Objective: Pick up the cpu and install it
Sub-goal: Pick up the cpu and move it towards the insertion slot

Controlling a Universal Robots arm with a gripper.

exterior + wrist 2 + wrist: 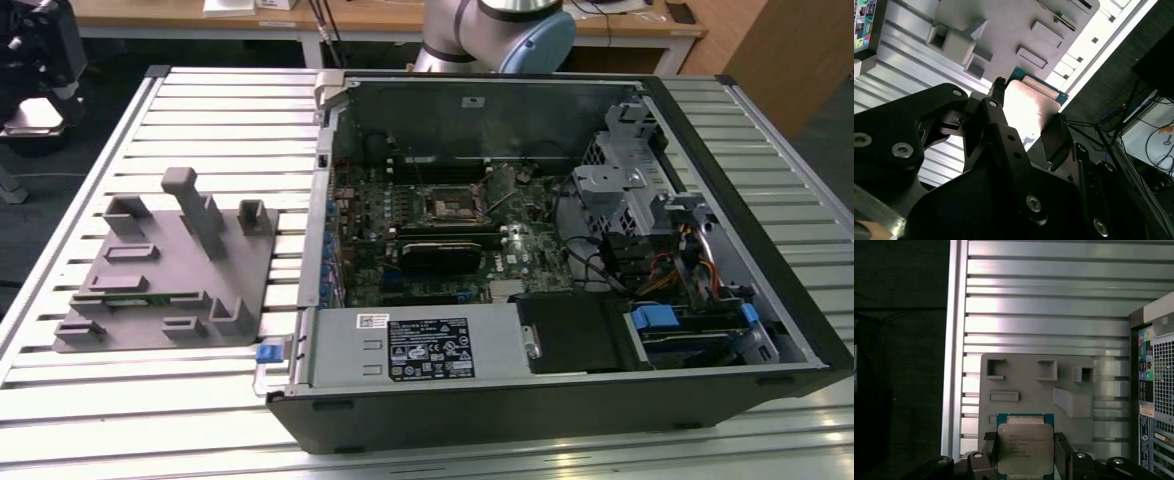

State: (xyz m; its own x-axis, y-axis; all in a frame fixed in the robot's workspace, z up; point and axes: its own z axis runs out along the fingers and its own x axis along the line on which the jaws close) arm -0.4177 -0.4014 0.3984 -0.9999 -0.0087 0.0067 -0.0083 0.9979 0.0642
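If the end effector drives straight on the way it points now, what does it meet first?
Probably the gray fixture plate on the slatted table: in the first wrist view the end effector, shut on the cpu, aims at one edge of that plate. How far above it is unclear.

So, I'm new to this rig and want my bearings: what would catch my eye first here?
The open computer case on the slatted table dominates the exterior view, its circuit board bare. On the exterior view's left lies a grey tray of holders. In both wrist views the gripper pinches the cpu by its edges, the tray behind it.
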